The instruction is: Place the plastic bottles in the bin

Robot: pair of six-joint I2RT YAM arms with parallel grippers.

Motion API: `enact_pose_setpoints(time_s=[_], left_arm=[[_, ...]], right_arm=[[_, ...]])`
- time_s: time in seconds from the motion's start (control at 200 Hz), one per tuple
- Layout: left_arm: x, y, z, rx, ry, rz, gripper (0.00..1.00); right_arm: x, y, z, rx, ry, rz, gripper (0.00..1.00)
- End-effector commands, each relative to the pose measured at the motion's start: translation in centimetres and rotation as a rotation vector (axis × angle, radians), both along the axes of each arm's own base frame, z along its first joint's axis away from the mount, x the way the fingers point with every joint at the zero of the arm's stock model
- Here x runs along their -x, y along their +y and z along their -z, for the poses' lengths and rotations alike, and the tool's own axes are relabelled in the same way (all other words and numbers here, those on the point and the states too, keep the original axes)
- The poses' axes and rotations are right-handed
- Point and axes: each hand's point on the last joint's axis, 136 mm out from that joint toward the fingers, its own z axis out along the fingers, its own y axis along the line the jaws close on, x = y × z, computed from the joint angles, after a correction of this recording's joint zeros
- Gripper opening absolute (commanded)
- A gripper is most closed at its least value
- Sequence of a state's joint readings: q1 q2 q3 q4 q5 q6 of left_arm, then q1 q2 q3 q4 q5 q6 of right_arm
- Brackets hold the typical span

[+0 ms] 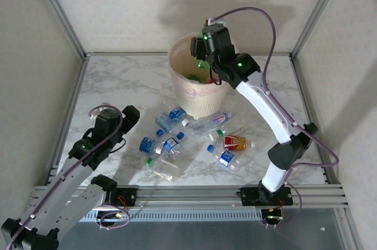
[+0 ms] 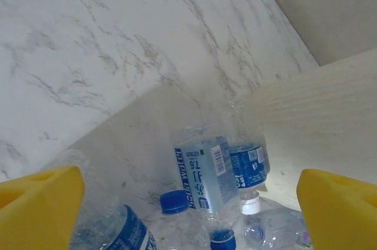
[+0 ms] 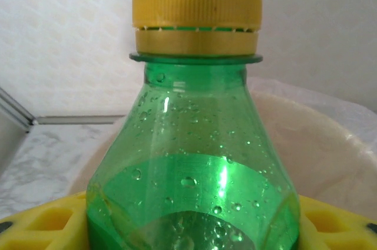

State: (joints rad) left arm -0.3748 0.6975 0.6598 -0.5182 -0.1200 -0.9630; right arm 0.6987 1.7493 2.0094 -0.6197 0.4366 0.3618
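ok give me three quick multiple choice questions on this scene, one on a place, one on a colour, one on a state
1. Where is the green bottle?
A) lying on the table
B) held above the bin
C) beside the left arm's base

2. What colour is its cap?
A) yellow
B) blue
C) white

3. How is the left gripper?
A) shut on a bottle
B) shut on nothing
C) open, holding nothing

Answers:
1 B: the right gripper grips it over the bin's mouth.
2 A: the right wrist view shows a yellow cap.
3 C: its fingers stand wide apart above the loose bottles.
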Motion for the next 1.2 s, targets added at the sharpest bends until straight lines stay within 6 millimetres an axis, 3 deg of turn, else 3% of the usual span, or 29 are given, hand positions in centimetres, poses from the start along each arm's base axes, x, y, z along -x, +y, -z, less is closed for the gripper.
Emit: enact_pose_setpoints(time_s=[0.0, 0.055, 0.15, 0.22, 0.32, 0.401, 0.566, 0.686, 0.876, 1.021, 1.197], left_arm=[[1.2, 1.7, 1.1, -0.027, 0.039, -0.067, 0.94], [1.5, 1.6, 1.6, -0.01, 0.047, -0.066, 0.95], [1.9, 1.4, 2.6, 0.024, 0.057, -0.064, 0.97], [2.2, 1.4, 3.2, 0.04, 0.068, -0.07, 0.98], [2.5, 1.4, 4.3, 0.05, 0.098, -0.078, 0.99], [2.7, 1.4, 5.2, 0.055, 0.122, -0.087, 1.0], [3.1, 1.5, 7.4, 0.068, 0.176, -0.113, 1.0], [3.0, 1.2, 8.7, 0.077, 0.202, -0.119, 0.99], [2.3, 0.3, 10.5, 0.109, 0.231, -0.105, 0.99], [1.9, 0.1, 11.0, 0.094, 0.254, -0.095, 0.98], [2.1, 0.0, 12.5, 0.071, 0.299, -0.091, 0.92]], right_arm=[[-1.6, 0.6, 0.0, -0.011, -0.016, -0.021, 0.5], [-2.1, 0.9, 0.7, 0.001, -0.001, -0.025, 0.54], [-2.5, 1.2, 1.8, 0.014, 0.03, -0.018, 0.72], [-2.5, 1.0, 2.2, 0.015, 0.047, -0.009, 0.8], [-1.5, 1.1, 1.4, -0.011, 0.045, -0.027, 0.83], [-0.1, 0.9, -0.3, -0.03, 0.016, -0.048, 0.84], [6.7, 3.9, -3.6, -0.042, -0.056, -0.196, 0.83], [11.6, 6.3, -3.7, -0.034, -0.065, -0.299, 0.83], [16.5, 8.6, 1.1, -0.047, 0.043, -0.401, 0.82], [18.0, 8.3, 5.2, -0.051, 0.129, -0.4, 0.81], [18.8, 8.1, 8.3, -0.067, 0.198, -0.402, 0.8]])
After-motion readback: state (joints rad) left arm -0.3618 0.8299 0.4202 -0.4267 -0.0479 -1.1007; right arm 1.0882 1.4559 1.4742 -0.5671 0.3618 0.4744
